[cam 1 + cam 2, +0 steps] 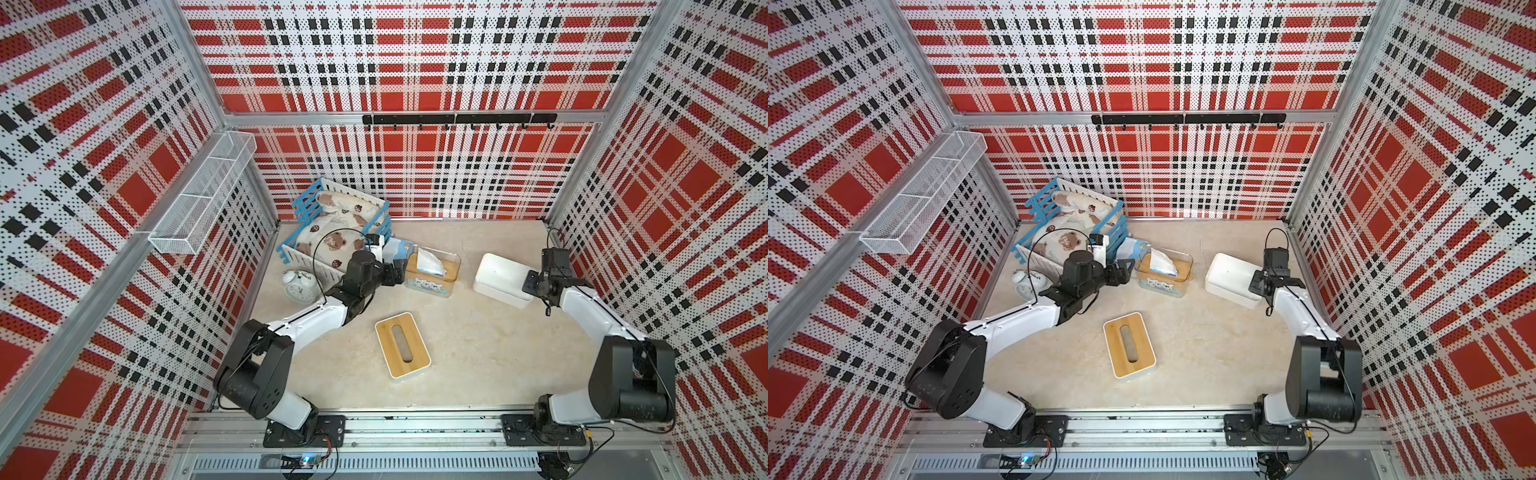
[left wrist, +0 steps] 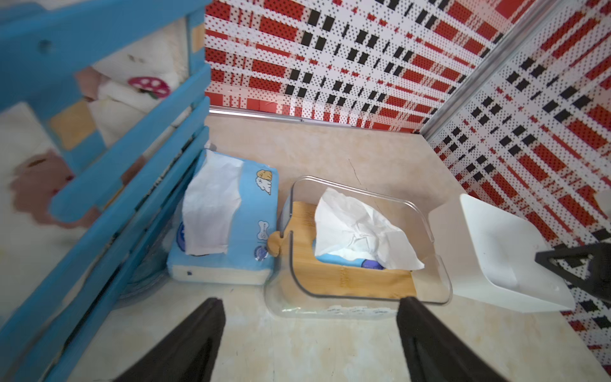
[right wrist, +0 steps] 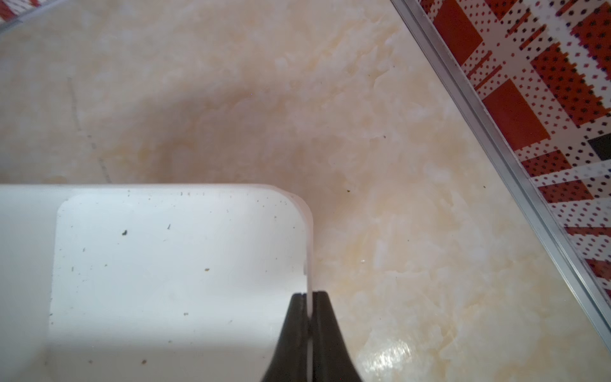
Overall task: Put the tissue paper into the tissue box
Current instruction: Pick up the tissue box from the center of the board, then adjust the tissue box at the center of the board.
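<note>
Alarm clock [image 1: 299, 286] beside blue crib [image 1: 306, 205]

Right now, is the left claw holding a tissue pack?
No: the left gripper stands wide open on nothing, and the loose pack lies on the table beyond it.

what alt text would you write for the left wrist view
The open left gripper faces a light-blue tissue pack lying between a blue slatted crib and a clear tissue box. The box holds another pack with white tissue sticking up; a white box sits beside it.
</note>
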`<state>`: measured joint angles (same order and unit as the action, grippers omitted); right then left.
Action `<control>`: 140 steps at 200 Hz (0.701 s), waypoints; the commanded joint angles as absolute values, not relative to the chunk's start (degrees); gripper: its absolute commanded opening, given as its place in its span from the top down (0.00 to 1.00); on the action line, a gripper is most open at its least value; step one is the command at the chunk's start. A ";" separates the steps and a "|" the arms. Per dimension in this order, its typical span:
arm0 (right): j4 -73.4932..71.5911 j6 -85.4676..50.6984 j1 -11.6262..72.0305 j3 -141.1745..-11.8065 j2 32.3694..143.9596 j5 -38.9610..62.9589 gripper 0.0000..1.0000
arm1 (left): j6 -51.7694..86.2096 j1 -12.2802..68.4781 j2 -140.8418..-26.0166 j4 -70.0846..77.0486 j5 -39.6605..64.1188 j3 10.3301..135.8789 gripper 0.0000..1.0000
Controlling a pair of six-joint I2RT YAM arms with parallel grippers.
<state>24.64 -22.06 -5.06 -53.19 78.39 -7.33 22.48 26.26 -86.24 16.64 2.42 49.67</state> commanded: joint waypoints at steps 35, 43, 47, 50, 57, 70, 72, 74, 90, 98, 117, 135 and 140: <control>33.87 -21.19 1.89 -53.97 64.84 0.35 1.00 | 27.58 21.53 -81.18 20.34 3.19 47.17 0.01; 35.58 -21.13 3.92 -54.37 64.54 0.12 1.00 | 28.17 21.12 -80.73 20.89 3.62 46.51 0.01; 36.34 -21.10 4.87 -54.56 64.47 0.13 1.00 | 28.45 20.97 -80.49 21.20 3.53 46.28 0.01; 36.92 -21.17 5.55 -54.62 64.36 0.17 1.00 | 28.62 20.92 -80.32 21.35 3.37 46.04 0.01; 38.00 -21.02 7.12 -54.60 64.19 0.26 1.00 | 28.97 20.83 -79.79 21.59 2.66 45.48 0.01; 39.35 -20.79 10.17 -54.17 63.84 -0.32 1.00 | 29.88 20.67 -79.07 21.64 0.62 44.55 0.01; 39.48 -20.82 10.56 -54.02 63.82 -0.37 1.00 | 30.06 20.66 -78.94 21.63 0.42 44.45 0.01; 39.53 -20.78 11.10 -53.91 63.81 -0.47 1.00 | 30.17 20.61 -78.93 21.71 0.13 44.33 0.00; 38.85 -21.07 14.80 -52.55 64.64 -0.97 1.00 | 31.69 20.31 -78.58 21.63 -2.33 43.36 0.01; 38.11 -21.22 16.69 -52.09 65.83 -1.24 1.00 | 31.85 20.22 -78.70 21.62 -2.84 43.09 0.02; 36.06 -21.74 20.38 -51.78 69.83 -3.63 1.00 | 31.90 20.21 -79.65 21.65 -2.50 43.34 0.03; 33.62 -22.18 20.79 -51.29 72.65 -2.79 1.00 | 31.99 20.21 -80.90 21.55 -0.08 44.00 0.04; 32.84 -22.17 20.76 -51.01 73.40 -3.05 1.00 | 31.92 20.26 -81.31 21.53 0.59 44.18 0.04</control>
<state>36.56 -21.32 20.14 -52.31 70.91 -2.13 31.29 20.58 -80.05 20.21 -1.02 43.48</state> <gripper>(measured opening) 0.078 0.968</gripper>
